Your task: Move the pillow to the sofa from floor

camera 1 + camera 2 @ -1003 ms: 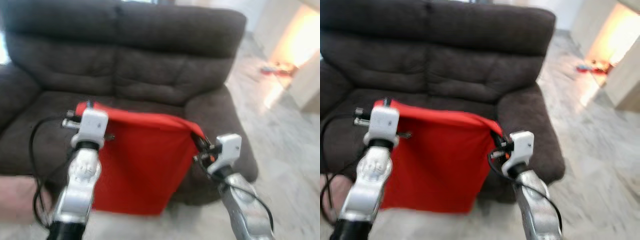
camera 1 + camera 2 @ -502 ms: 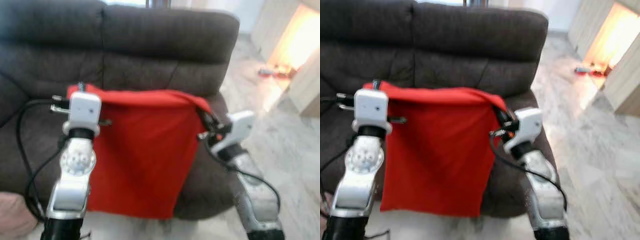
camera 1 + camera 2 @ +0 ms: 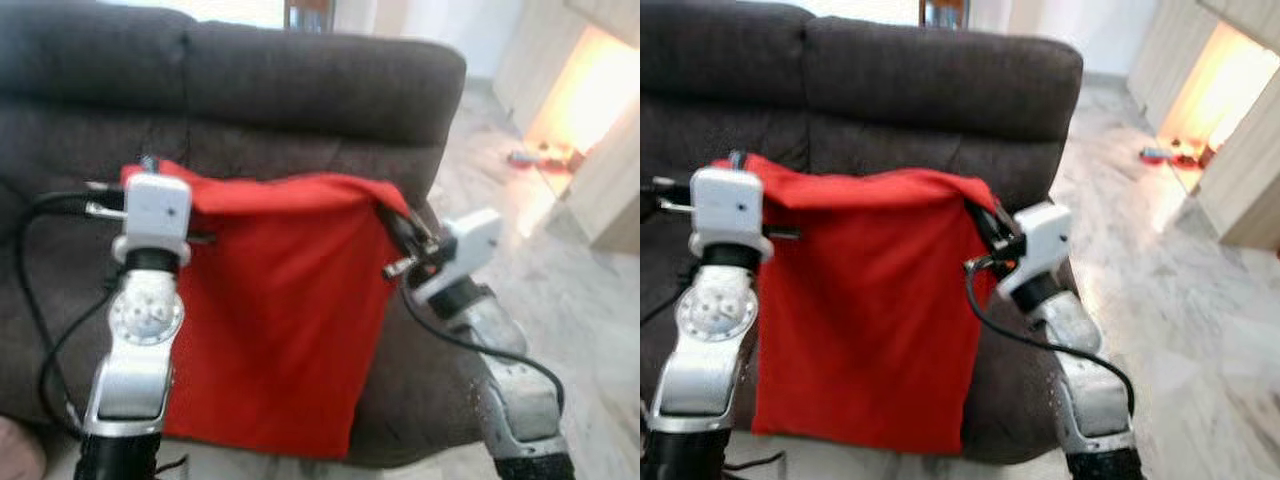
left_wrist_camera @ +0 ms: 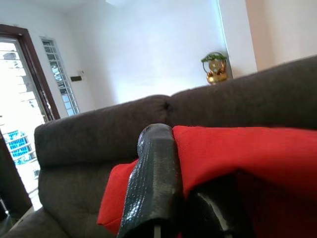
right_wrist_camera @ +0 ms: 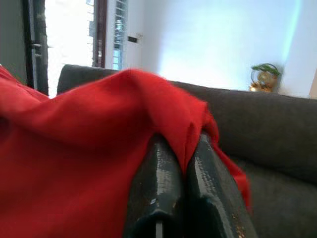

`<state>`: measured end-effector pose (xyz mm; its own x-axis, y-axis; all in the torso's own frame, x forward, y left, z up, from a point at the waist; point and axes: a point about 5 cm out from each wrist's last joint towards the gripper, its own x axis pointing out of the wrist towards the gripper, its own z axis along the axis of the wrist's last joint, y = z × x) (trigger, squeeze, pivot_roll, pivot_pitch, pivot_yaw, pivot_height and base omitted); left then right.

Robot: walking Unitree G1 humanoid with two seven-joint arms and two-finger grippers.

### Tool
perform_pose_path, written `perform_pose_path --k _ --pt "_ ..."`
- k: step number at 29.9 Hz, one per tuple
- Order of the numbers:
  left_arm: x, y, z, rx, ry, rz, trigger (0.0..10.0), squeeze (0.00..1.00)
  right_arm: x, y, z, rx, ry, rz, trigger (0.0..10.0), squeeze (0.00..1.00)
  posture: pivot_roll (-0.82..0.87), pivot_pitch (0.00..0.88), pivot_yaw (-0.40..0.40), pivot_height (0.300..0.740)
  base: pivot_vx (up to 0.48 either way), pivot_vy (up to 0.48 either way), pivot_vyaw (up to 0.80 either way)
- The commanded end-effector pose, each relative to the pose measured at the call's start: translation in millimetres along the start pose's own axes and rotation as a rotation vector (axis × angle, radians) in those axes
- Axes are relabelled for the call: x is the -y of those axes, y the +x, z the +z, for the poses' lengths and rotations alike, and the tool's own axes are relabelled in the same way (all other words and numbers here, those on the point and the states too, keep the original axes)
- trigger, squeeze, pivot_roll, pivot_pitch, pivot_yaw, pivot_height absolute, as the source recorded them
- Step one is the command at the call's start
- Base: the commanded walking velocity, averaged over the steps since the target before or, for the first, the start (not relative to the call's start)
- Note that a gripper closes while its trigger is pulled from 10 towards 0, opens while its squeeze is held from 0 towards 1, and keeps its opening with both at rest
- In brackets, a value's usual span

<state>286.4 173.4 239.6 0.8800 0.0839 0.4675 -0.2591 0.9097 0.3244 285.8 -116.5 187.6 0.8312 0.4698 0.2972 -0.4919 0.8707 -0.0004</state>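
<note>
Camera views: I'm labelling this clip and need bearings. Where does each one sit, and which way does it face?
Left eye view: on the head, looking forward and down at the red pillow before the dark sofa; both silver arms show.
Right eye view: same scene, its stereo twin.
Left wrist view: along the left end effector, pinching the pillow's corner.
Right wrist view: along the right end effector, clamped on the other corner.
Both wrist views share the sofa back and a gold ornament.

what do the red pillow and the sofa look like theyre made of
Red pillow: thin matte woven cloth, seemingly; it hangs limp and folds where the left tool and right tool pinch its top corners.
Sofa: dark brown, soft matte upholstery, perhaps microfibre or chenille; a fuzzy nap and padded seams show.
</note>
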Motion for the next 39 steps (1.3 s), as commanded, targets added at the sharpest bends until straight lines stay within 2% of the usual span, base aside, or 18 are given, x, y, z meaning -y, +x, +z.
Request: perform_pose_path --k 1,8,17,26,28,32,34,39 --pt "-8.8 3.7 14.8 0.068 0.019 0.034 10.0 0.0 -8.3 6.5 16.6 0.076 -0.017 0.044 10.0 0.0 0.15 0.009 -0.097 0.74 0.326 0.0 0.63" --pt "-8.5 1.3 13.7 0.056 0.017 0.041 10.0 0.0 -10.2 5.2 16.1 0.066 -0.016 0.064 10.0 0.0 0.15 0.013 -0.101 0.74 0.325 0.0 0.53" --pt "-10.5 2.6 11.5 0.045 0.026 0.044 10.0 0.0 -9.6 6.9 15.9 0.064 0.001 0.053 10.0 0.0 0.15 0.015 -0.101 0.74 0.325 0.0 0.0" --pt "-8.0 4.2 10.6 0.029 0.021 0.03 10.0 0.0 0.1 7.8 15.6 0.061 0.005 -0.016 10.0 0.0 0.16 0.015 -0.101 0.74 0.325 0.0 0.0" --pt "-6.5 3.3 9.4 0.02 0.021 0.015 10.0 0.0 9.6 7.7 13.7 0.054 0.021 -0.093 10.0 0.0 0.16 0.016 -0.101 0.74 0.368 0.0 0.0" --pt "-6.1 3.6 9.0 0.015 0.018 0.007 10.0 0.0 16.2 7.7 9.9 0.036 0.043 -0.149 10.0 0.0 0.16 0.018 -0.1 0.74 0.374 0.0 -0.25" --pt "-4.5 4.0 8.1 0.007 0.013 -0.01 10.0 0.0 16.6 7.6 9.1 0.033 0.04 -0.152 10.0 0.0 0.16 0.018 -0.1 0.74 0.375 0.0 -0.65" --pt "12.7 -2.2 -1.6 -0.045 -0.013 -0.152 10.0 0.0 17.7 6.3 5.4 0.025 0.03 -0.169 10.0 0.0 0.16 0.021 -0.099 0.74 0.0 0.0 0.0"
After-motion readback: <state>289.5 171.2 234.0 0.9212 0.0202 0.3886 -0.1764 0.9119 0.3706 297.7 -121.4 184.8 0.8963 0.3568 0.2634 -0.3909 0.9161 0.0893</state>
